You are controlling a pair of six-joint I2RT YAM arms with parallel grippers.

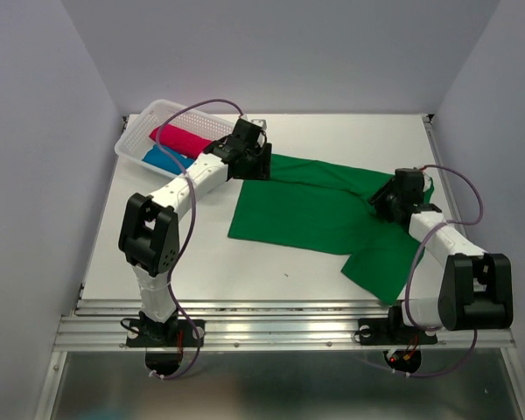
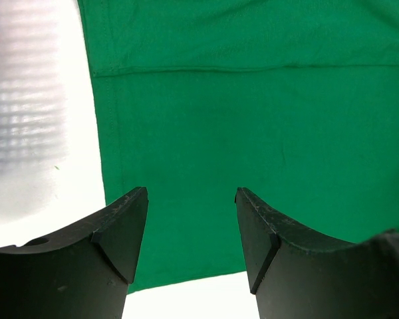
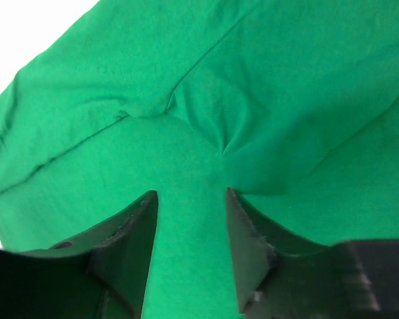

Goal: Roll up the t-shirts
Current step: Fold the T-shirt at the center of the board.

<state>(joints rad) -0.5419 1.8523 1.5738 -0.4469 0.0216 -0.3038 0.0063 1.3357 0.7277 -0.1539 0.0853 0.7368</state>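
The left gripper [image 1: 261, 164] [image 2: 191, 193] was held partly open with nothing between its jaws, and its fingertips hung directly above one edge of the green t-shirt [image 1: 306, 210] [image 2: 253, 119]. In the left wrist view, green cloth filled the area beneath and ahead of both fingers [image 2: 123, 226]. A fold crease ran across the cloth well ahead of the fingertips. Bare white table [image 1: 184, 254] [image 2: 40, 133] showed on the outer side of the left finger and in a narrow strip behind the fingertips. The right gripper [image 1: 382, 201] [image 3: 191, 193] was partly open, with its jaws standing apart at a moderate gap. It was set low over the opposite side of the same green t-shirt [image 3: 186, 80], and smooth cloth filled the gap between its fingers [image 3: 130, 232]. Creases in the cloth converged to a pucker just ahead of the right-hand fingertip; no grip on the cloth could be seen. The green t-shirt lay spread mostly flat on the table between the two grippers, with one portion extending back past the right gripper toward that arm's base. The white lattice basket [image 1: 149, 118] stood just beside the left gripper on its outer side. It contained the crimson-pink t-shirt [image 1: 188, 138] and the blue t-shirt [image 1: 162, 159] as compact bundles lying side by side.
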